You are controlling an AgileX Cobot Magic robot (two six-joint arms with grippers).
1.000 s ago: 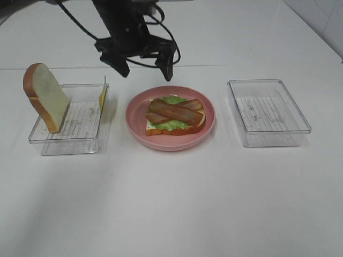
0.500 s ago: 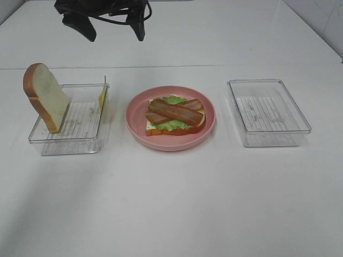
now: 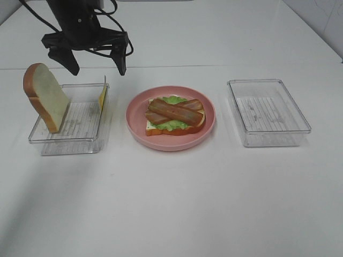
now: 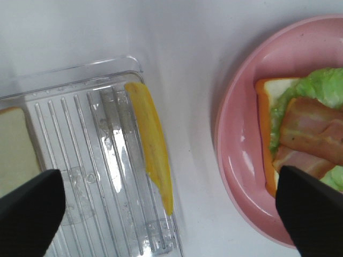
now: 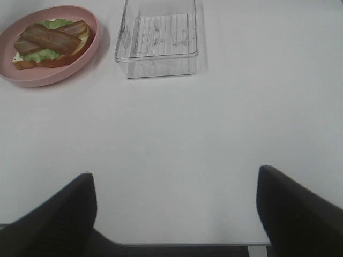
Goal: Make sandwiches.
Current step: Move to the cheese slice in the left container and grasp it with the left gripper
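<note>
The open sandwich (image 3: 174, 116), bread topped with lettuce (image 3: 170, 125) and two bacon strips (image 3: 185, 112), lies on the pink plate (image 3: 135, 126). Left of the plate, a clear tray (image 3: 69, 142) holds a leaning bread slice (image 3: 45, 96) and a cheese slice (image 3: 102, 97) upright against its plate-side wall. The left pincer (image 3: 97, 68) hangs wide open and empty above that wall. The right pincer (image 5: 174, 214), also spread and empty, is over bare surface (image 3: 171, 203), well apart from the plate.

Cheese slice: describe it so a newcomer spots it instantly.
On the white table, in the exterior high view, take the clear tray left of the pink plate. The cheese slice stands on edge against the tray wall nearest the plate. It is thin and yellow, unlike the thick white bread slice leaning at the opposite wall.
</note>
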